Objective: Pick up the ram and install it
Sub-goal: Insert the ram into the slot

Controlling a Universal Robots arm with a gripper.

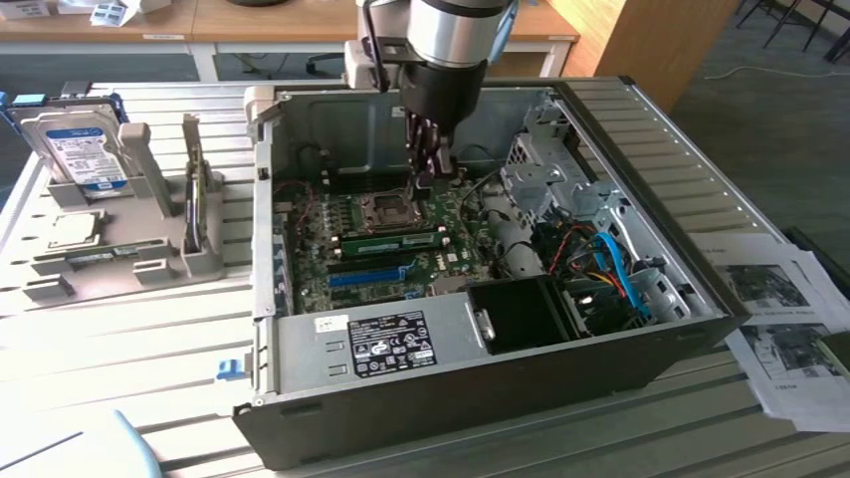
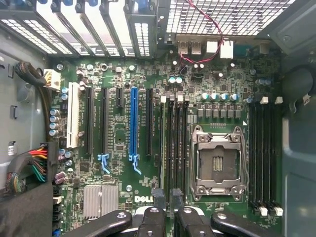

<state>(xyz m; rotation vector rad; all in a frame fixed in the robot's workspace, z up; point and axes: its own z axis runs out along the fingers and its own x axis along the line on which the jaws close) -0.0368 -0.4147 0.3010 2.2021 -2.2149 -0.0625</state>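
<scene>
- Inside the open computer case (image 1: 671, 204), one ram (image 1: 389, 242) is seen seated on the motherboard (image 1: 455, 263), beside the processor socket (image 1: 393, 208).
- The gripper (image 1: 432, 171) is held above it, fingers (image 2: 158, 197) slightly parted, nothing clasped.

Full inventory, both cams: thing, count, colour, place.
computer case: one, dark grey, open, on the slatted table
motherboard: one, green, inside the case
ram: two, green, one on the motherboard between socket and blue slot, one in the grey holder
processor socket: one, silver, on the motherboard
long slot: one, blue, on the motherboard
heatsink: one, silver, on the motherboard
hard drive: one, silver with blue label, upright in the grey holder, exterior view's left
processor chip: one, silver, on that holder
papers: several, white, exterior view's right
arm: one, silver, reaching into the case
tool: one, black, over the motherboard near the socket
</scene>
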